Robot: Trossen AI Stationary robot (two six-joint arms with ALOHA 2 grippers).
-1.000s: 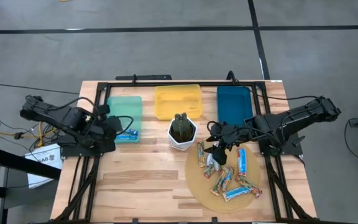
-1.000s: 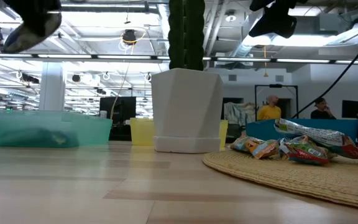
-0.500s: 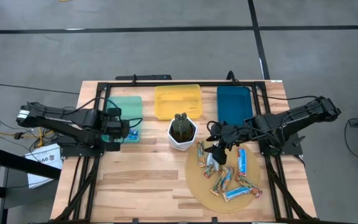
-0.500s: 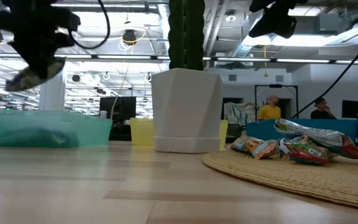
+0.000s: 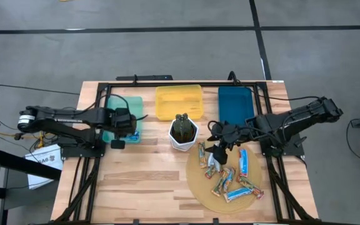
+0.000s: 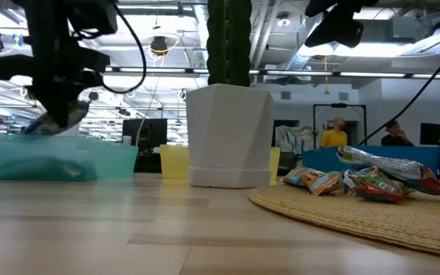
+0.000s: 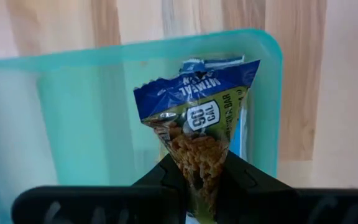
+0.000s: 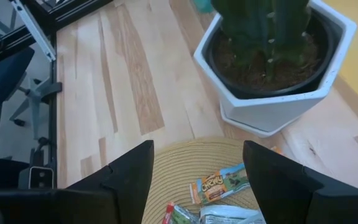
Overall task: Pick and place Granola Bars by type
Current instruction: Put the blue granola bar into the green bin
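My left gripper [image 5: 125, 125] is over the near right corner of the teal bin [image 5: 114, 103], shut on a blue and green granola bar [image 7: 194, 106]. The same bar shows in the low view [image 6: 40, 126] just above the bin's rim. Another blue bar [image 5: 130, 136] lies in the teal bin. Several granola bars [image 5: 227, 172] lie in a heap on the round woven mat [image 5: 195, 184]. My right gripper [image 5: 219, 152] hangs open and empty above the mat's far left part, near the white pot [image 5: 183, 132]; it also shows in the right wrist view [image 8: 197, 163]. My left gripper pinches one end of the bar's wrapper [image 7: 197, 163] between its two fingers. The fingers point down from above. The bar sticks out sideways from them, nearly level, its blue crimped end [image 7: 197, 71] farthest from the fingers, lifted clear over the teal bin.
A yellow bin [image 5: 179, 101] and a dark blue bin [image 5: 235, 103] stand in the far row beside the teal one. The white pot with a cactus stands between the bins and the mat. Bare wood lies at the near left [image 5: 142, 181].
My left gripper has carried the bar toward the table's right edge and down, from higher up over the teal bin to over its near right corner. It has stayed shut on the bar. My right gripper has kept still.
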